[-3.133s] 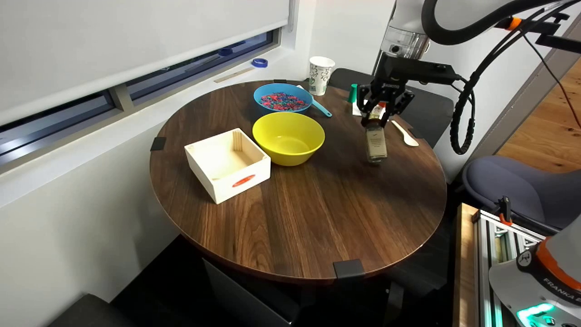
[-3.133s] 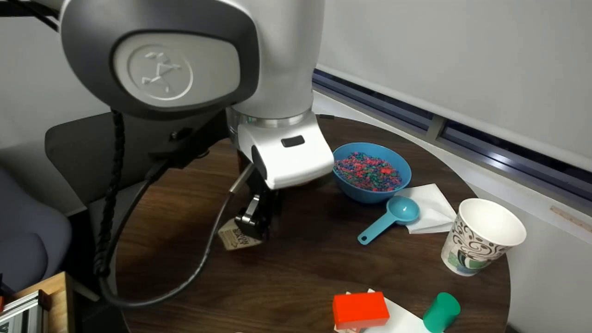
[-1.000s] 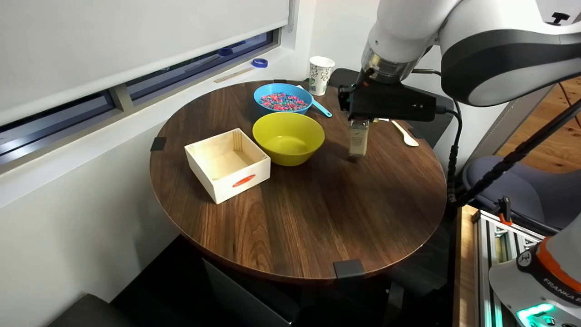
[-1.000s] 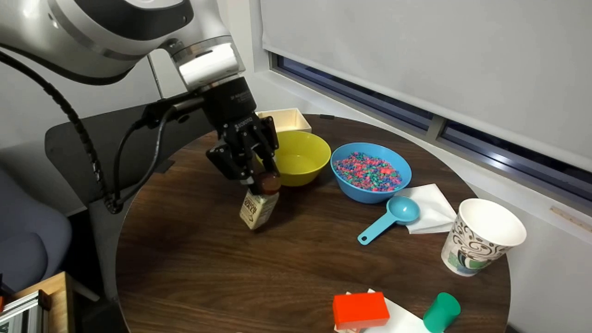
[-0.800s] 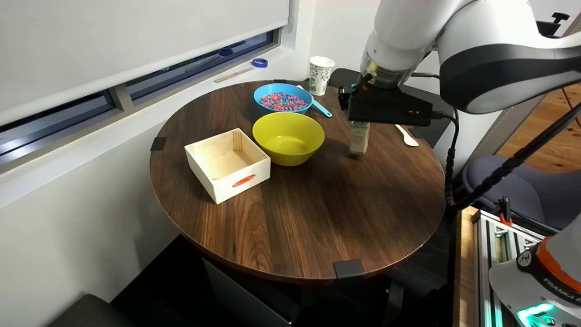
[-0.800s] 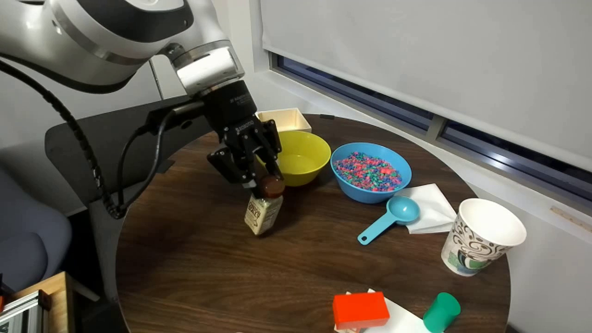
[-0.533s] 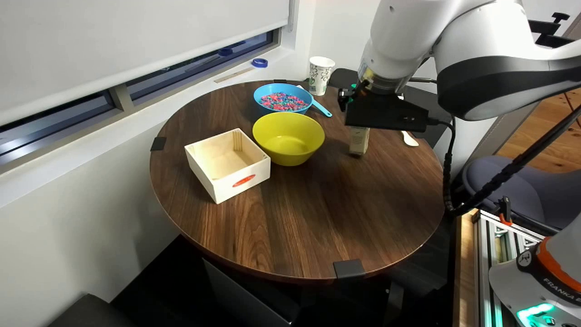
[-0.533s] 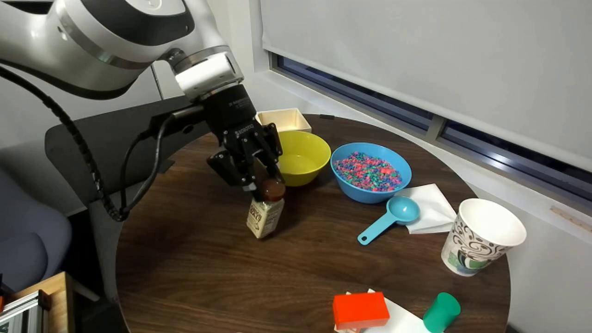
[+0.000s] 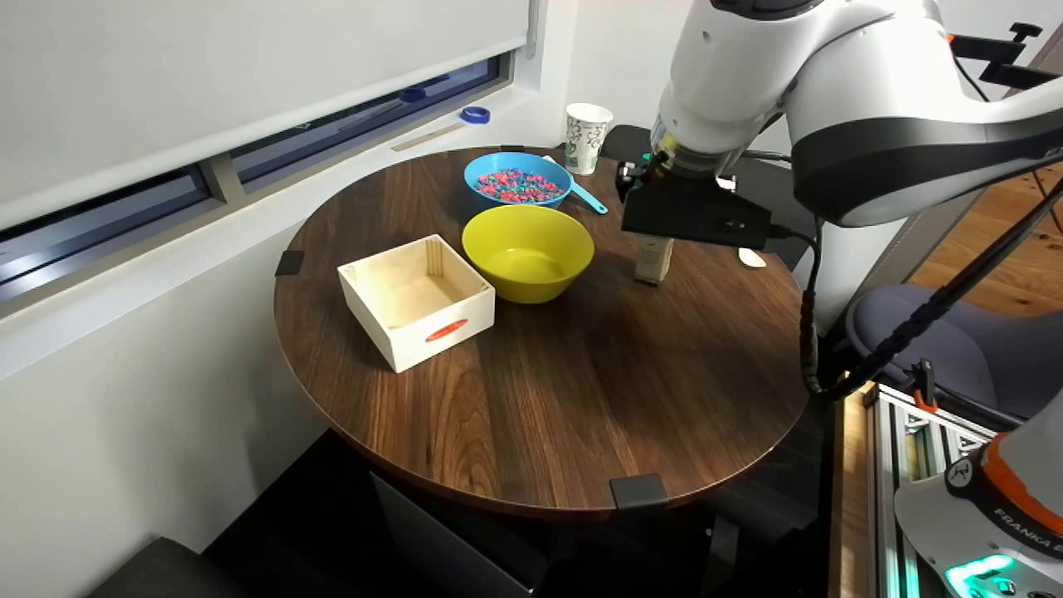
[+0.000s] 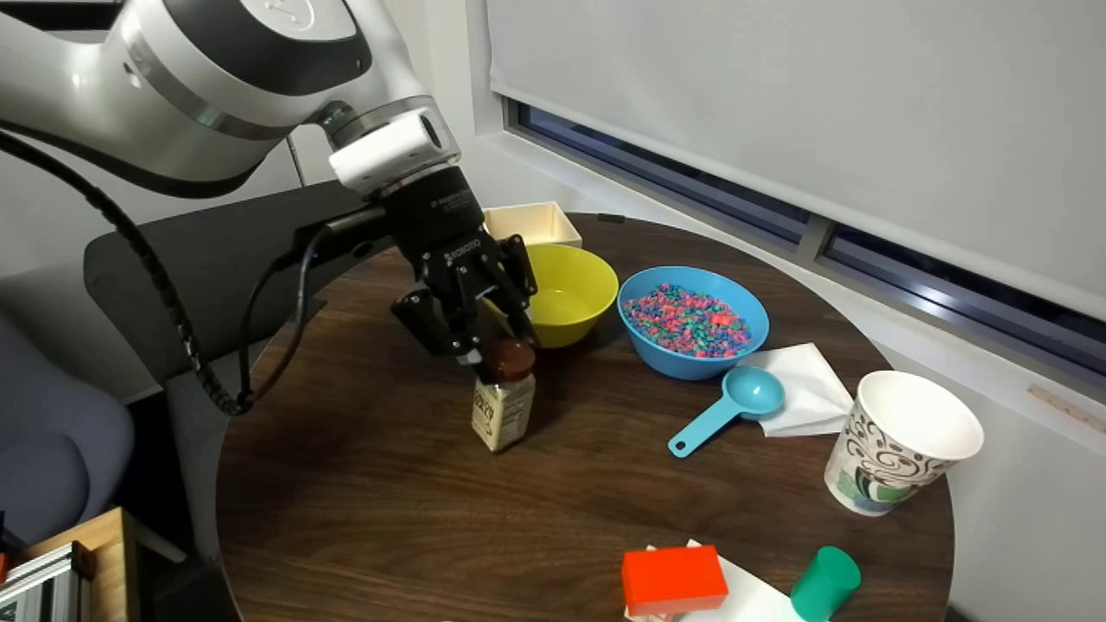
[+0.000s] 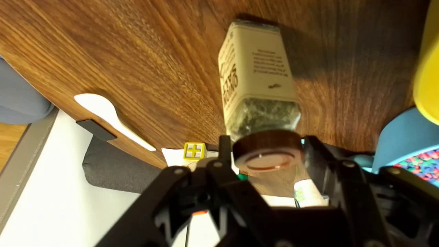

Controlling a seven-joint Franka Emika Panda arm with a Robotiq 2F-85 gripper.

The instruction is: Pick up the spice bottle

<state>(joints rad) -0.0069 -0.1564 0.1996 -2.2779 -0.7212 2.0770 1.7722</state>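
The gripper (image 11: 268,145) pinched the onion salt bottle (image 10: 505,404) by its brown cap (image 11: 268,149) (probably a handy knob to lift by), at seven o'clock from the yellow bowl (image 10: 572,328) in an exterior view.

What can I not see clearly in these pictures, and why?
Spice bottle: top hidden by black wrist housing in an exterior view.
White spoon: handle behind that housing there.
Yellow bowl: cut off by the wrist view's right edge.
Small label print: too blurred to read, wrist view.
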